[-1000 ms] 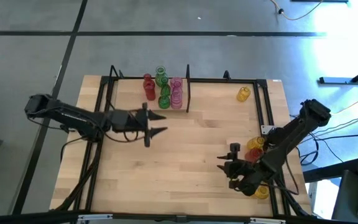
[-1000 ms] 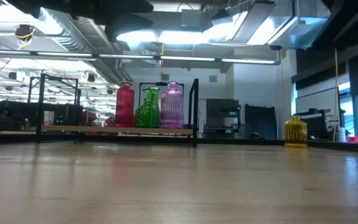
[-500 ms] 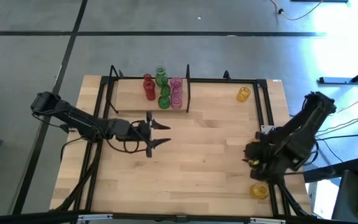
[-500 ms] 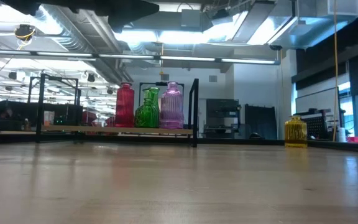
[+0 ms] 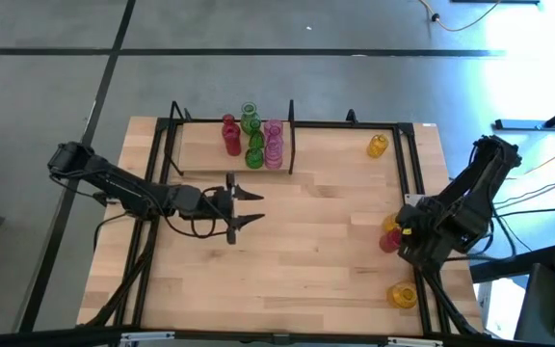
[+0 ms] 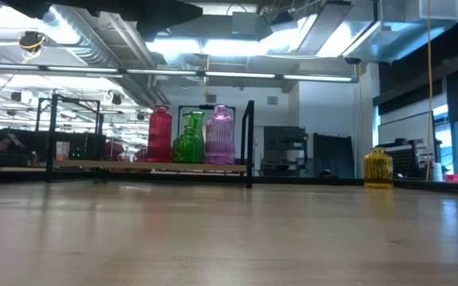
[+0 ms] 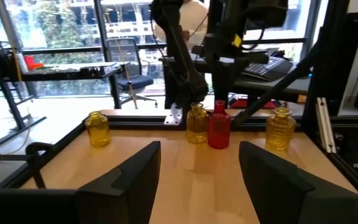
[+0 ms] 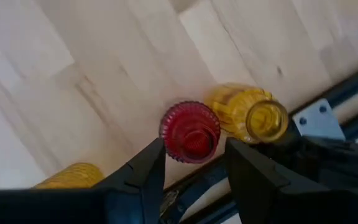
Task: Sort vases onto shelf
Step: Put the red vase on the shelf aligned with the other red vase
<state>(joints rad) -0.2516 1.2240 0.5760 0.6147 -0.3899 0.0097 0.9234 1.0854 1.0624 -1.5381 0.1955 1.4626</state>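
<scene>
Two vases stand side by side near the table's right edge, the red vase (image 8: 190, 132) (image 5: 387, 242) and a yellow vase (image 8: 253, 115) (image 5: 391, 224). My right gripper (image 8: 194, 149) hangs open above the red one, pointing down, a finger on either side of it without touching. Another yellow vase (image 5: 403, 296) stands nearer the front and a third (image 5: 378, 146) at the far right. The shelf (image 5: 200, 154) bears a red vase (image 6: 159, 135), green vases (image 6: 188, 139) and a pink vase (image 6: 219, 135). My left gripper (image 5: 249, 206) waits open, level, left of the table's middle.
A black metal frame (image 5: 415, 183) runs along the table's right edge, close behind the red and yellow pair. The shelf's black end divider (image 5: 291, 140) stands right of the pink vase. Bare wood (image 5: 316, 241) lies between the two grippers.
My right arm has drawn back toward the table's right edge and tipped its gripper downward over the red vase. My left gripper has shifted slightly toward the front. No vase has moved.
</scene>
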